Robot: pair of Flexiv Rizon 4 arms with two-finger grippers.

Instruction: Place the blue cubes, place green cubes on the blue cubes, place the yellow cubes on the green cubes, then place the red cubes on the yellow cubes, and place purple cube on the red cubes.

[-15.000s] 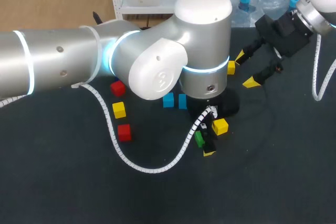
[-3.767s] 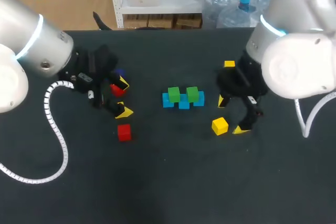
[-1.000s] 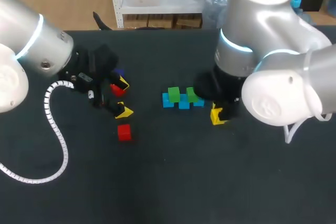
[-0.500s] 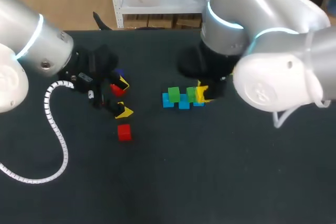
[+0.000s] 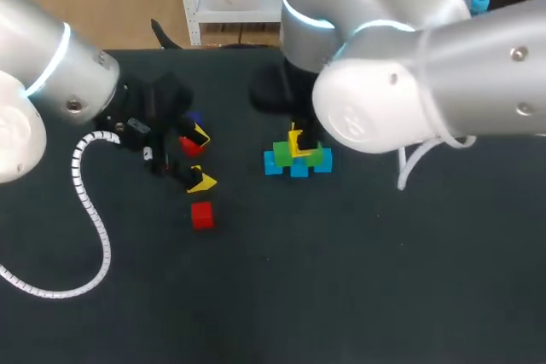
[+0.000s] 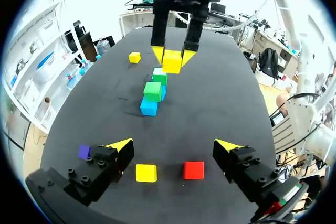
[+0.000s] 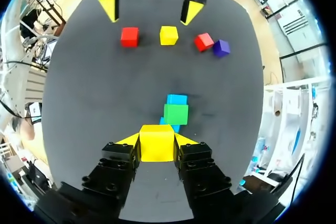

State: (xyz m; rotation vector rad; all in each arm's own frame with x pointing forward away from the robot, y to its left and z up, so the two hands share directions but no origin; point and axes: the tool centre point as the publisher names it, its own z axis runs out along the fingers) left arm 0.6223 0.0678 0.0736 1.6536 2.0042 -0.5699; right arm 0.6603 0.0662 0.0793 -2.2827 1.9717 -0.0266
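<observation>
There are three yellow cubes. One yellow cube (image 6: 171,61) is clamped between the fingers of the right gripper (image 7: 157,141), over the cube pile just right of centre in the head view. The right arm (image 5: 409,66) covers much of that spot, so it is hard to say whether this cube touches the green below it. A second yellow cube (image 6: 146,172) lies on the table (image 5: 341,296) under the left gripper (image 6: 174,145). That gripper's fingers stand wide apart and touch nothing. A third yellow cube (image 6: 134,57) sits alone, well beyond the pile as the left wrist sees it.

There are two green cubes. One green cube (image 5: 281,157) and the other green cube (image 5: 317,158) rest side by side on the blue cubes (image 5: 271,164), three in a row on the table.

There are two red cubes. One red cube (image 6: 193,170) lies just beside the second yellow cube, also between the left gripper's spread fingers. The other red cube (image 7: 203,41) lies outside them, at the left of the head view.

The single purple cube (image 7: 221,48) sits just beside that outer red cube, on the side away from the left gripper.
</observation>
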